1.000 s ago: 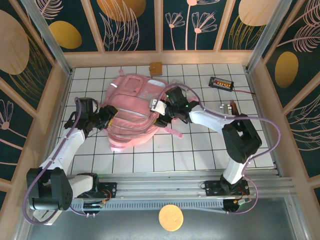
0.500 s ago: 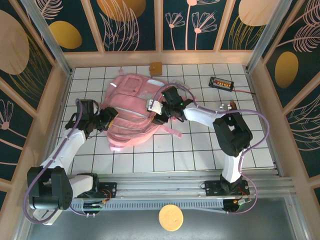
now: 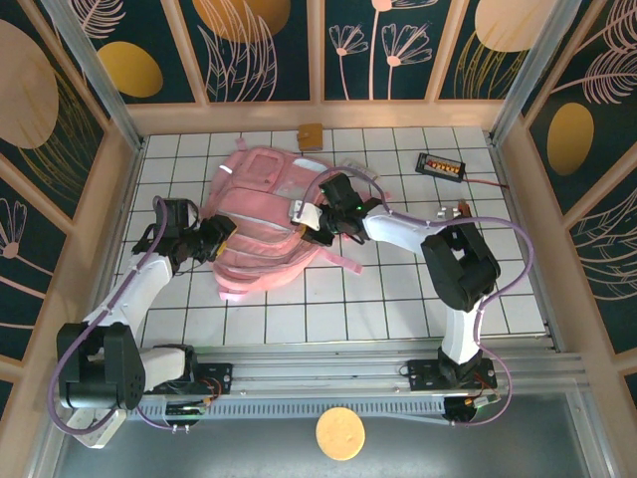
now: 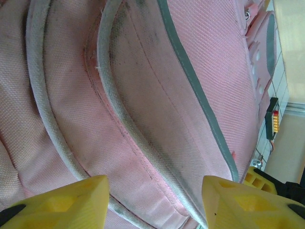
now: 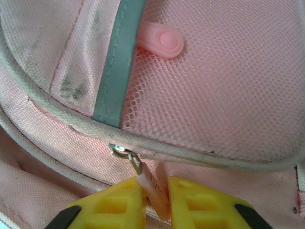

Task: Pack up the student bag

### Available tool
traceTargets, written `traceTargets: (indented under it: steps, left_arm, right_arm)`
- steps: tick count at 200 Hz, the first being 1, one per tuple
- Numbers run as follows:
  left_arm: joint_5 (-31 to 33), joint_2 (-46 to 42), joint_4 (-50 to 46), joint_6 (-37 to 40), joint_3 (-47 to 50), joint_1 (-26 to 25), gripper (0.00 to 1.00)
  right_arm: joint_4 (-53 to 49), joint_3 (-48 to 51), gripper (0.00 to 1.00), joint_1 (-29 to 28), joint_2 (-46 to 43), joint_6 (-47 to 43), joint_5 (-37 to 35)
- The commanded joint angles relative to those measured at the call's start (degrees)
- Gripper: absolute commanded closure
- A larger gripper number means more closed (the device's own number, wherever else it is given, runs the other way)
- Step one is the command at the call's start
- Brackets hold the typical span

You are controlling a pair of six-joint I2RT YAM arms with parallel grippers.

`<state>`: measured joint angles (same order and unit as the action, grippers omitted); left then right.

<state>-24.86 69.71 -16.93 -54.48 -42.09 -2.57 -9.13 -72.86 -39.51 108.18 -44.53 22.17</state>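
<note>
Sprawling over the upper middle of the white tiled worktop (image 3: 398, 299) lies the large soft pink fabric backpack (image 3: 261, 199). The left gripper (image 4: 155, 200) faces its left-frame side, jaws apart. The right gripper (image 5: 156, 202), mid-frame, has its jaws clamped on a small pink zip pull (image 5: 151, 183).

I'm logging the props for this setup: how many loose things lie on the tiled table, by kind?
Pink backpack: 1
Small tan square piece: 1
Black device with orange display: 1
Pale flat packet: 1
Total: 4, leaving out small unclear bits beside the right arm, too small to identify.
</note>
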Motion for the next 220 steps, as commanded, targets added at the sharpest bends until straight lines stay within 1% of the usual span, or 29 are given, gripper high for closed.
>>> traceTargets:
  steps: [1, 29, 45, 69, 95, 106, 138, 172, 191, 193, 220]
  left_arm:
    - [-0.2, 0.3, -0.8, 1.1, -0.2, 0.4, 0.46]
    - [0.5, -0.1, -2.2, 2.0, -1.4, 0.5, 0.46]
    - [1.6, -0.6, -3.9, 3.1, -3.1, 0.6, 0.45]
    - [4.1, -1.7, -5.9, 5.5, -7.1, 1.0, 0.43]
    - [5.4, 0.6, -7.1, 8.1, -10.3, 1.4, 0.43]
    - [5.1, 1.5, -6.2, 8.4, -10.3, 1.4, 0.42]
    - [7.1, 3.5, -2.4, 9.4, -8.4, 1.5, 0.43]
    - [9.2, 6.5, -1.1, 11.4, -10.7, 2.0, 0.42]
    - [12.3, 8.9, -3.4, 15.1, -13.3, 2.5, 0.41]
    - [12.5, 9.2, -3.6, 15.4, -14.6, 2.6, 0.41]
    - [13.4, 13.1, -6.4, 20.6, -18.3, 3.6, 0.4]
  right_arm:
    - [-0.4, -1.7, 0.87, -0.5, 0.9, -0.1, -1.8]
    - [-1.7, -2.0, 0.97, -1.0, 0.5, -0.8, -2.9]
    - [-3.1, -2.2, 1.0, -1.3, -0.3, -0.7, -3.7]
    - [-5.5, -1.8, 1.0, -1.4, -2.8, 0.0, -4.3]
    - [-8.9, -1.6, 1.0, -1.6, -5.3, 3.0, -2.8]
    - [-11.2, -2.2, 1.0, -1.6, -5.8, 5.1, -0.6]
    - [-17.1, -5.2, 1.0, -2.0, -5.4, 11.3, 5.1]
    - [-17.7, -5.4, 1.0, -2.3, -5.8, 17.6, 4.1]
    - [-19.3, -6.2, 1.0, -2.3, -5.4, 20.1, 3.4]
    - [-19.6, -6.2, 1.0, -2.3, -5.4, 20.3, 3.4]
    - [-18.5, -5.7, 1.0, -2.8, -6.1, 22.0, 4.0]
